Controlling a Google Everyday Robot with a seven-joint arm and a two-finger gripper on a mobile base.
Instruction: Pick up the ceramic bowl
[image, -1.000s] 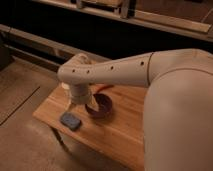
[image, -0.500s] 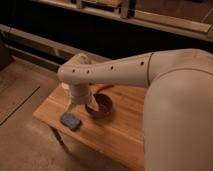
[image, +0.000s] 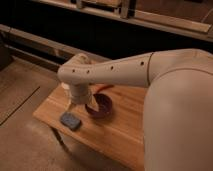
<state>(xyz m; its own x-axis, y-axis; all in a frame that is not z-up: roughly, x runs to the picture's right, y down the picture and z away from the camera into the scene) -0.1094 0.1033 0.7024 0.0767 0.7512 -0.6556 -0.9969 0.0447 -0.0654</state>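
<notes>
The ceramic bowl is a small dark maroon round bowl on the wooden table, just right of my wrist. My arm reaches in from the right, and its white wrist hangs down over the table's left part. The gripper points down at the bowl's left rim, mostly hidden behind the wrist. The bowl's left edge is covered by the wrist.
A flat blue-grey block lies near the table's front left corner. A pale cream vessel peeks out behind the wrist at the left. A dark wall with rails runs behind. The concrete floor lies to the left.
</notes>
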